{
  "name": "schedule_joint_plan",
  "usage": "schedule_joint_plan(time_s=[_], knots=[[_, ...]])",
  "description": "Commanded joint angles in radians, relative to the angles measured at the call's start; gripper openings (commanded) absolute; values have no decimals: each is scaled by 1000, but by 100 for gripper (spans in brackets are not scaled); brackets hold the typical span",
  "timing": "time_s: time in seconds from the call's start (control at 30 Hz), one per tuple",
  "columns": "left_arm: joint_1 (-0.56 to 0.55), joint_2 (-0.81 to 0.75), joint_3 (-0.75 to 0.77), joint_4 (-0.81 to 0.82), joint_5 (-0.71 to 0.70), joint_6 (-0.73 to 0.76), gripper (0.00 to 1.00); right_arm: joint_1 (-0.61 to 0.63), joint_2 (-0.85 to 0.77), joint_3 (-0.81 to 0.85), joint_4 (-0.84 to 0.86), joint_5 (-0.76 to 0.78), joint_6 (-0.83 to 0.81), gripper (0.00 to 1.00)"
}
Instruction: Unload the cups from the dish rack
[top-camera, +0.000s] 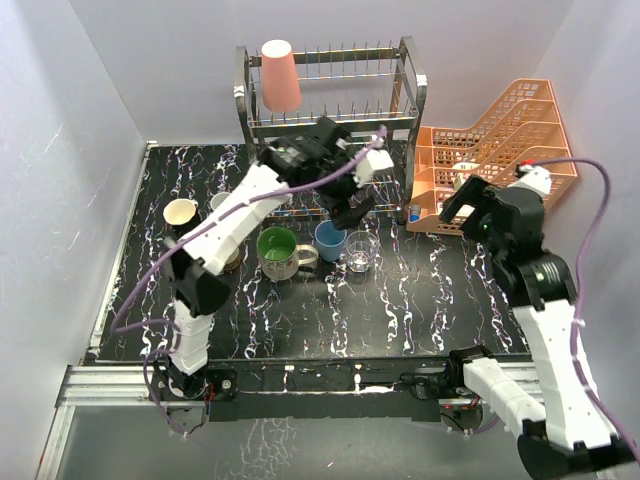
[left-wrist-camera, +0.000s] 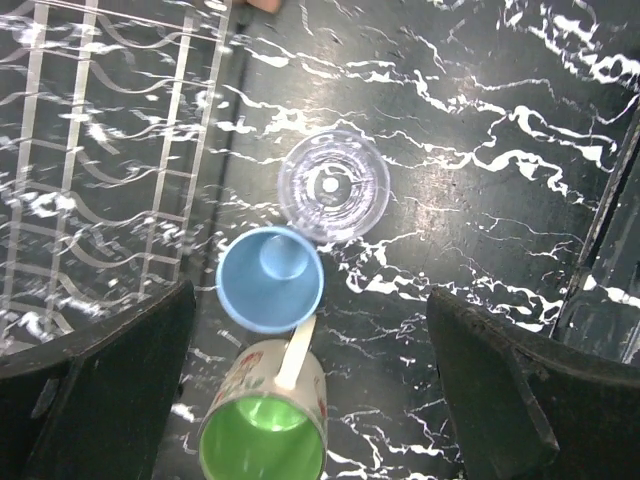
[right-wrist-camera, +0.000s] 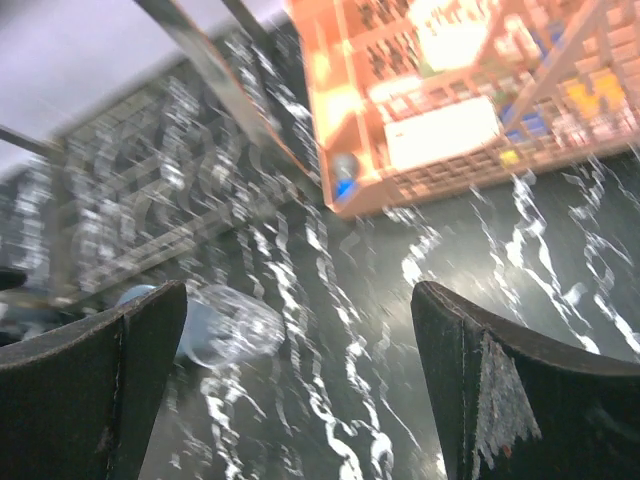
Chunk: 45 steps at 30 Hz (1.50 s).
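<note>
The chrome dish rack (top-camera: 330, 95) stands at the back with a salmon-pink tumbler (top-camera: 280, 75) upside down on its top tier. On the table in front stand a green-inside mug (top-camera: 278, 250), a light-blue tumbler (top-camera: 330, 240) and a clear glass (top-camera: 361, 251). My left gripper (top-camera: 352, 212) hangs open above them, holding nothing. Its wrist view looks down on the glass (left-wrist-camera: 334, 186), the blue tumbler (left-wrist-camera: 270, 278), the mug (left-wrist-camera: 265, 425) and the rack's lower wires (left-wrist-camera: 100, 150). My right gripper (top-camera: 460, 200) is open and empty, and its view shows the glass (right-wrist-camera: 235, 320), blurred.
Orange lattice trays (top-camera: 490, 150) stand at the back right, close to my right gripper. A cup with a cream inside (top-camera: 180, 212) and a small grey cup (top-camera: 220, 202) sit at the left. The left arm partly hides another cup (top-camera: 232, 262).
</note>
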Motion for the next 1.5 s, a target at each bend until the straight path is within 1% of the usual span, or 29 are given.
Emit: schedule_joint_plan(time_s=[0.0, 0.07, 0.1, 0.17, 0.23, 0.27, 0.33, 0.37, 0.4, 0.43, 0.5, 0.6, 0.63, 0.7, 0.77, 0.83, 0.9, 1.07, 1.23, 1.37, 1.47], knots=[[110, -196, 4, -63, 50, -61, 97, -4, -144, -21, 261, -114, 57, 98], [173, -256, -43, -64, 77, -73, 97, -5, -164, -19, 379, -185, 59, 98], [200, -285, -68, -65, 84, -71, 97, -4, -145, 16, 416, -226, 60, 98], [242, -345, -118, -69, 88, -54, 97, -4, -48, 129, 415, -306, 64, 98], [285, -402, -165, -72, 96, -44, 97, -4, 87, 261, 388, -417, 50, 98], [308, -424, -182, -74, 100, -43, 97, -4, 136, 307, 403, -481, 43, 98], [358, -468, -211, -83, 111, -43, 97, -4, 221, 346, 521, -583, 27, 98], [382, -484, -228, -89, 117, -43, 97, -1, 242, 363, 571, -619, 30, 98], [405, -500, -246, -92, 121, -43, 97, 6, 296, 391, 599, -639, 27, 98], [428, -514, -265, -92, 124, -43, 97, 19, 343, 438, 607, -646, 19, 98], [458, -542, -310, -88, 114, -49, 97, 98, 462, 557, 591, -624, -25, 98], [484, -573, -349, -82, 99, -59, 97, 254, 646, 780, 533, -508, -136, 98], [488, -580, -357, -80, 97, -62, 97, 282, 711, 857, 504, -482, -161, 98], [496, -587, -354, -82, 95, -69, 97, 307, 836, 1052, 453, -485, -180, 98], [502, -589, -348, -83, 93, -71, 97, 323, 960, 1191, 415, -487, -200, 98], [506, -594, -353, -79, 88, -71, 97, 331, 1049, 1282, 408, -488, -212, 98], [506, -596, -360, -78, 82, -68, 97, 337, 1093, 1299, 442, -483, -218, 98], [506, -604, -371, -75, 84, -63, 97, 357, 1137, 1225, 587, -466, -258, 98], [506, -603, -365, -70, 83, -67, 97, 375, 1241, 1308, 623, -474, -303, 98], [506, -605, -368, -53, 87, -81, 97, 388, 1290, 1316, 687, -493, -318, 98], [506, -610, -377, -32, 89, -92, 97, 393, 1328, 1335, 709, -474, -323, 98]])
